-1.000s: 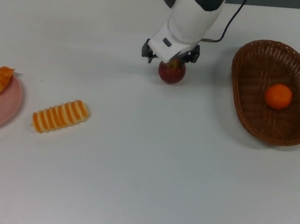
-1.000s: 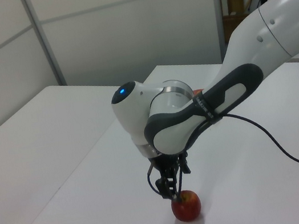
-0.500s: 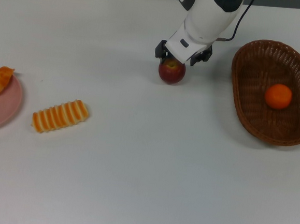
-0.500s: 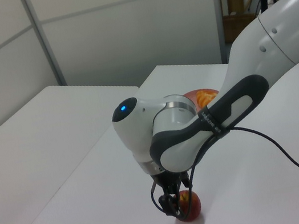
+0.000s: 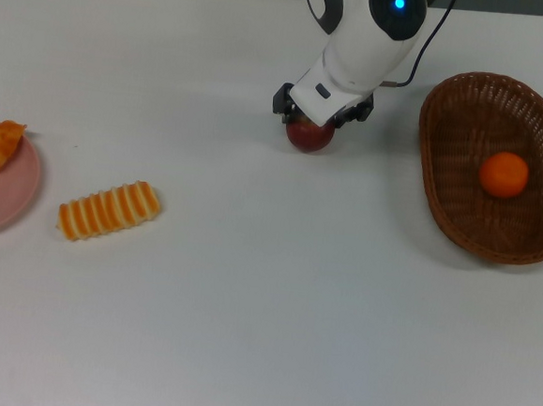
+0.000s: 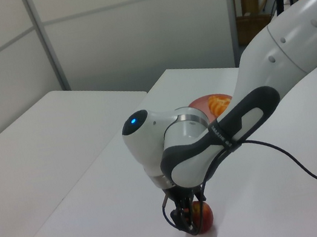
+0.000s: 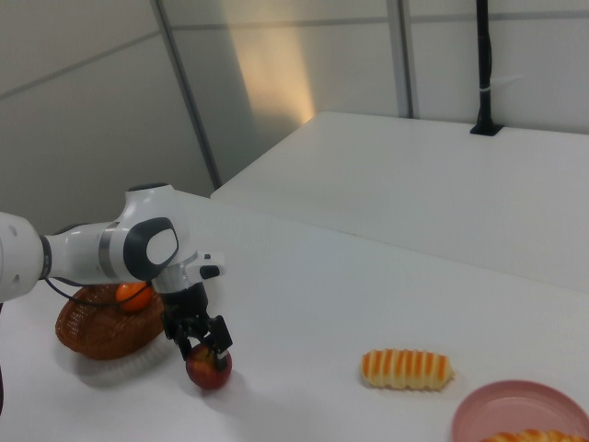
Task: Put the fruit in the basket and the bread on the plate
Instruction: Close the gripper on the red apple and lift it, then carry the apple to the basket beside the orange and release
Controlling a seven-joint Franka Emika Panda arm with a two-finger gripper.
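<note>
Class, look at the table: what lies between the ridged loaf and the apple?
Nothing: in the top view, bare white table separates the ridged loaf from the apple.

Under me a white table (image 5: pixel 242 332) is spreading out, plain and matte. In the left view a second white table (image 6: pixel 34 146) is standing beside it across a narrow gap, and pale grey wall panels (image 6: pixel 131 31) are rising behind. In the right view a black pole (image 7: pixel 482 64) is standing upright on the far table (image 7: pixel 442 175), and a warm patch of light (image 7: pixel 276 74) is falling on the wall.
</note>
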